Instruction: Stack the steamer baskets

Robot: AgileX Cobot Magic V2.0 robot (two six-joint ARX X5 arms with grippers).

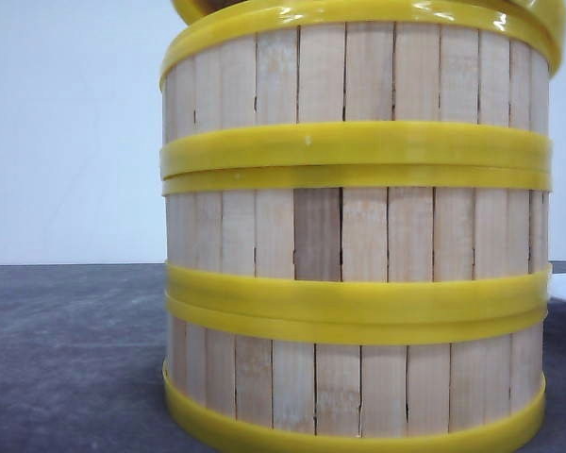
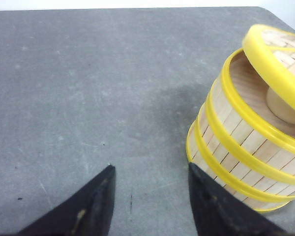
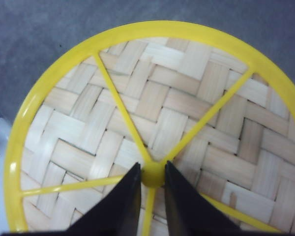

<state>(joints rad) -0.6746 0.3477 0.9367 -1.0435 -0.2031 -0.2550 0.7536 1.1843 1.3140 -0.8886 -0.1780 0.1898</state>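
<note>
**Yellow-rimmed lid going onto the stack**

Bamboo w/ yellow bands: three round slatted steamer baskets (image 1: 358, 236) stand stacked on the grey worktop (image 2: 88, 88), close in front of the front cam. Stacking proper looks done; the step in hand, as I judge it, is capping the stack.

My right jaws (image 3: 151, 189) are clenched on the small yellow centre knob (image 3: 152, 174) of the round woven-bamboo lid w/ yellow rim and spokes (image 3: 152, 123). In the left wrist view that lid (image 2: 275, 64) sits tilted over the top basket's mouth, one edge raised, not seated flat.

My left jaws (image 2: 150, 196) are released, holding nothing, low over bare worktop just beside the stack's base.

Next move, by my reckoning: level the lid, centre it over the top rim, lower till seated all round, then let go. Off-centre and it'd hang on the rim.

Contents: top basket shows pale inner wall plus one rounded pale-wood part under the lid; can't tell what it is. Lower baskets' insides hidden.
</note>
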